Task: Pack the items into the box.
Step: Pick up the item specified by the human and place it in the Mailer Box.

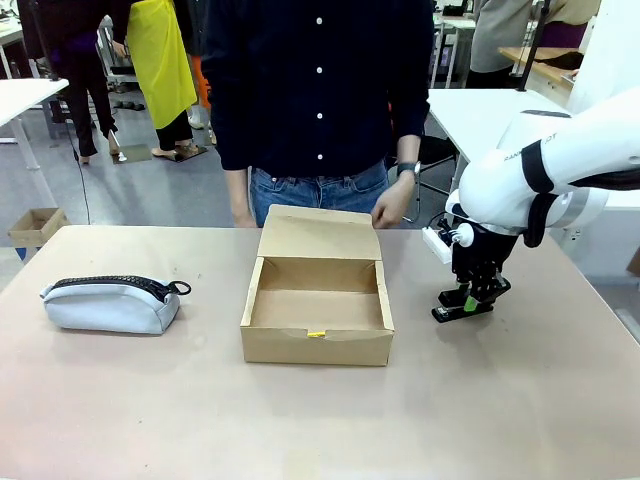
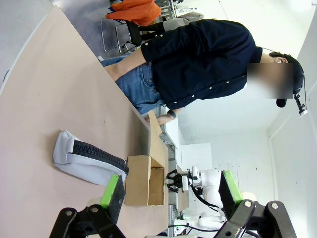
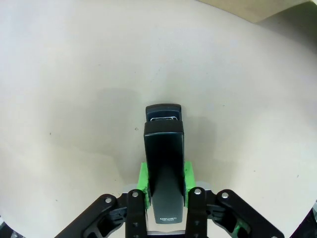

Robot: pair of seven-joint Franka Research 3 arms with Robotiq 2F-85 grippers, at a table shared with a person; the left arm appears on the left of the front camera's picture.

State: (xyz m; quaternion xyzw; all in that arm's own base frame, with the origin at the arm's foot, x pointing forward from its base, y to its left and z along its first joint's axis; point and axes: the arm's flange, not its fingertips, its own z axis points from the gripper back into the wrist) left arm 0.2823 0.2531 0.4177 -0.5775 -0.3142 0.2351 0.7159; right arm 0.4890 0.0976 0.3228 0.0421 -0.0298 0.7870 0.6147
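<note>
Front view: the right arm points steeply down, its right end effector (image 1: 468, 300) gripping the stapler (image 1: 452, 311) near the right edge of the bench (image 1: 520, 410). Free bench lies between it and the box (image 1: 317, 346). Left wrist view: the left end effector (image 2: 171, 191) is open and empty. Right wrist view: bare bench lies around the stapler.

White tables (image 1: 485, 115) stand on a pale grey floor (image 1: 150, 195), brightly lit.

The pale beige worktop (image 1: 520, 400) carries a light grey zippered fabric pouch (image 1: 108, 305) lying at its left and an open, shallow brown cardboard box (image 1: 316, 350) in the middle. A small black stapler (image 1: 445, 314) is at its right, well apart from both.
</note>
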